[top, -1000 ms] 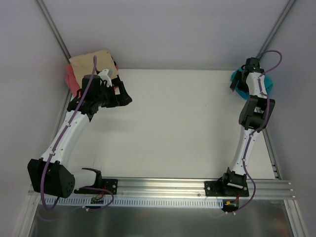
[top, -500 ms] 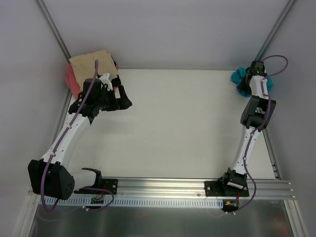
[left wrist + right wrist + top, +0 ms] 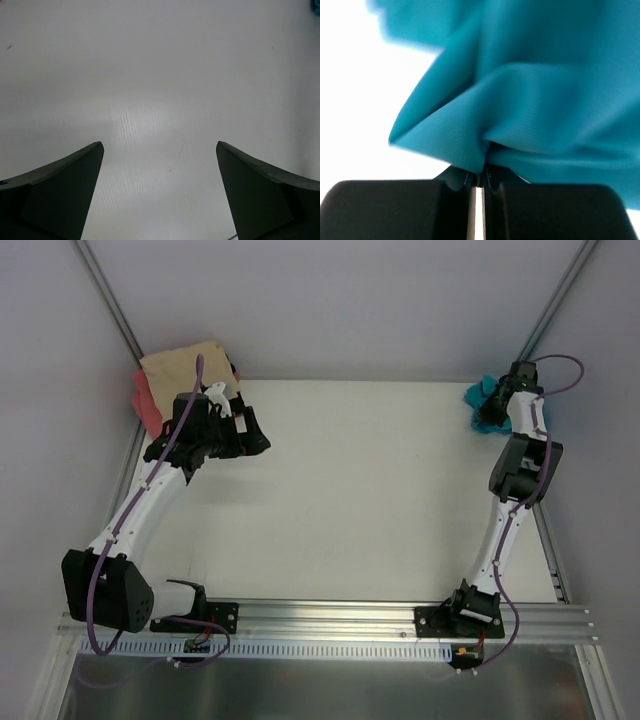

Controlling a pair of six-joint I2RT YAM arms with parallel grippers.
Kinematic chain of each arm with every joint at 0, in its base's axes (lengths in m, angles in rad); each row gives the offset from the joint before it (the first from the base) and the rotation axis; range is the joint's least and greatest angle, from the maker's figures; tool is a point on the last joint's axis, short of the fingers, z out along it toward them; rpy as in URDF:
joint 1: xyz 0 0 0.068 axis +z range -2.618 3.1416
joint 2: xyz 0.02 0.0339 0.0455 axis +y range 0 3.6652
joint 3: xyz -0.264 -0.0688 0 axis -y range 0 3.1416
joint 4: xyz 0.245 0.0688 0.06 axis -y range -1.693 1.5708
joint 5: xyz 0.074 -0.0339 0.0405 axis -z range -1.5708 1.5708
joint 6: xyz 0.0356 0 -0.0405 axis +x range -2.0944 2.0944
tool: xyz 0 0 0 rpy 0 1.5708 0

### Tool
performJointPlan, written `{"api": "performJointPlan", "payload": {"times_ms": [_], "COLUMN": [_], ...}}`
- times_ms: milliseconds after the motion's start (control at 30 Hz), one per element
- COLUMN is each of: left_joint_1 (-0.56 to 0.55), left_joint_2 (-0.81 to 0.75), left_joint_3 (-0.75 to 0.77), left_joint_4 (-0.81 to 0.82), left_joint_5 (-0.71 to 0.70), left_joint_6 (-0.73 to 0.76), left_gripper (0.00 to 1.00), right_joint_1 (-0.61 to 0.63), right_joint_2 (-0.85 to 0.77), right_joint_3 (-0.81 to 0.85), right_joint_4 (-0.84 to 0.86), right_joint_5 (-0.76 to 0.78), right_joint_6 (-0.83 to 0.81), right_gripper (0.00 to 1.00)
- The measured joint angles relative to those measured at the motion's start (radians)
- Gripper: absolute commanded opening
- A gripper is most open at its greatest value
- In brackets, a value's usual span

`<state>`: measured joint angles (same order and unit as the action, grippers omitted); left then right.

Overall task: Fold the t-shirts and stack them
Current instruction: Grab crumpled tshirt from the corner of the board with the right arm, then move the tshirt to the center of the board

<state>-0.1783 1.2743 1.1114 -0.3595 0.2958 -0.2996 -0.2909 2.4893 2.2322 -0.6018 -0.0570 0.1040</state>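
Observation:
A crumpled teal t-shirt (image 3: 481,395) lies at the table's far right corner. My right gripper (image 3: 497,408) is shut on a pinched fold of that teal t-shirt (image 3: 530,95), whose cloth fills the right wrist view. At the far left corner a tan-beige t-shirt (image 3: 180,365) lies on top of a coral-pink t-shirt (image 3: 146,405). My left gripper (image 3: 258,433) hovers beside that pile over bare table, open. In the left wrist view its fingers (image 3: 65,185) stand wide apart with only white table between them.
The white table (image 3: 360,490) stretches between the two arms. Grey walls with metal corner posts (image 3: 110,305) close in the back and sides. An aluminium rail (image 3: 330,615) with both arm bases runs along the near edge.
My right gripper has closed on the teal t-shirt and drawn it slightly to the left. The left arm has shifted a little.

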Motion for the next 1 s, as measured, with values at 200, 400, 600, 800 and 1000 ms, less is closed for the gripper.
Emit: {"api": "performJointPlan", "payload": {"times_ms": [200, 400, 600, 800, 1000], "left_joint_1": [-0.025, -0.037, -0.065, -0.121, -0.172], "left_joint_2": [0.041, 0.086, 0.121, 0.161, 0.183], "left_joint_3": [0.0, 0.01, 0.069, 0.16, 0.195], "left_joint_4": [0.06, 0.095, 0.103, 0.095, 0.084], "left_joint_5": [0.015, 0.02, 0.036, 0.044, 0.045], "left_joint_6": [-0.002, -0.003, -0.008, -0.006, -0.004], "left_gripper": [0.99, 0.99, 0.99, 0.99, 0.99], "right_joint_1": [0.136, 0.296, 0.228, 0.155, 0.147], "right_joint_2": [-0.227, -0.496, -0.756, -0.975, -1.039], "right_joint_3": [-0.077, 0.005, -0.022, -0.263, -0.491], "right_joint_4": [-0.066, -0.199, -0.335, -0.438, -0.53], "right_joint_5": [-0.225, -0.433, -0.51, -0.48, -0.412], "right_joint_6": [0.07, 0.103, 0.094, 0.063, 0.048], "right_gripper": [0.0, 0.0, 0.01, 1.0, 1.0]}}
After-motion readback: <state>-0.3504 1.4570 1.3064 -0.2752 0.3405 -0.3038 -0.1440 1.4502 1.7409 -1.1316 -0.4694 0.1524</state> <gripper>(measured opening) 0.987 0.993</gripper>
